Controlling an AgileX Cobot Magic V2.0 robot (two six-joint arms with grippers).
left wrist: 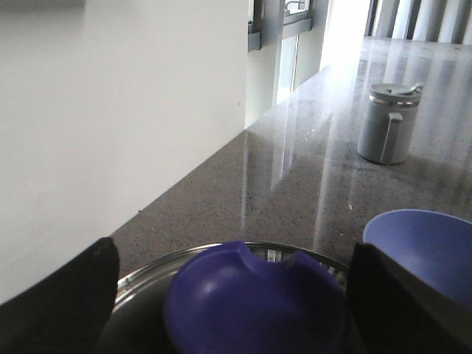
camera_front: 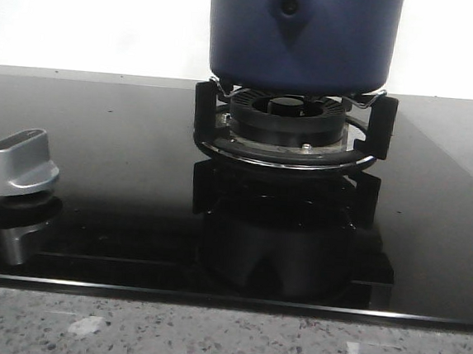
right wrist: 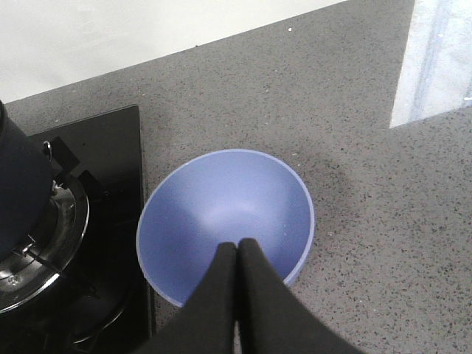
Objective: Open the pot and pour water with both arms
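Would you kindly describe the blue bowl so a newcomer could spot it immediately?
Start at the black glass cooktop carrying the pot. On the speckled grey counter just beside its edge sits the bowl: round, empty, matte periwinkle-blue, much paler than the navy pot.

Front cam cuts off the pot (camera_front: 302,38) top, so I can't see its lid or rim there.

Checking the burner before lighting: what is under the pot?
The pot sits on a black burner grate above the ringed burner head. The burner's top centre is in plain view below the pot's base.
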